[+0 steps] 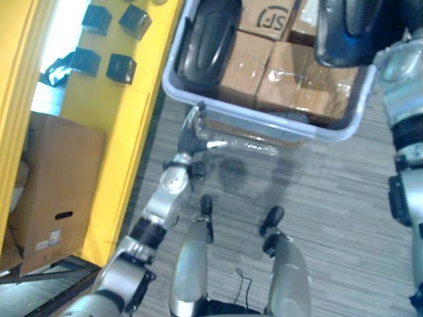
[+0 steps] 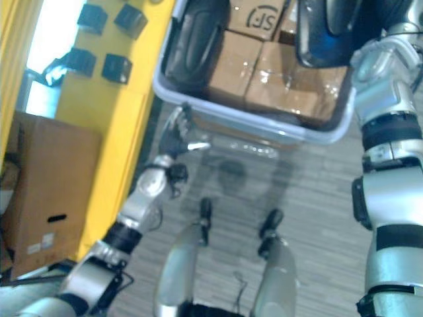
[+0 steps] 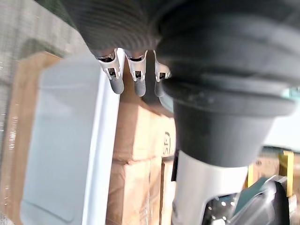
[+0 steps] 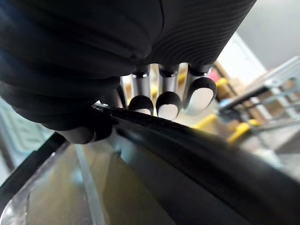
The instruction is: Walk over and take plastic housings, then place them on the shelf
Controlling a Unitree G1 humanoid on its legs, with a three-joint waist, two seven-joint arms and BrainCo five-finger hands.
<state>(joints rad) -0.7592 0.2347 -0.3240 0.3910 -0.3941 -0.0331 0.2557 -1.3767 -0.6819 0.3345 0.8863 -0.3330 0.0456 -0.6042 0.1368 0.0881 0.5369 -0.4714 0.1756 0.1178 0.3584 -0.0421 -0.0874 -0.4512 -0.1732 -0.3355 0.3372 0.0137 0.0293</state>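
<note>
Brightly lit from above, with white glare on the taped tops of the cardboard boxes (image 1: 291, 79) and on the clear film (image 1: 246, 144) below the grey bin (image 1: 344, 129). Washed out to near white beside the yellow shelf (image 1: 112, 132) (upper left of both eye views); bluish sheen across the black housing (image 1: 344, 33).

**Left hand (image 3: 138, 80) at the bin's rim (image 3: 106, 154)**

Hangs by the pale grey rim, fingers (image 3: 116, 78) straight under the dark ribbed cover (image 3: 117, 23). Looks onto taped cardboard boxes (image 3: 140, 140) packed against that wall. Catches a dark glossy plastic housing (image 3: 269, 206) beyond.
</note>
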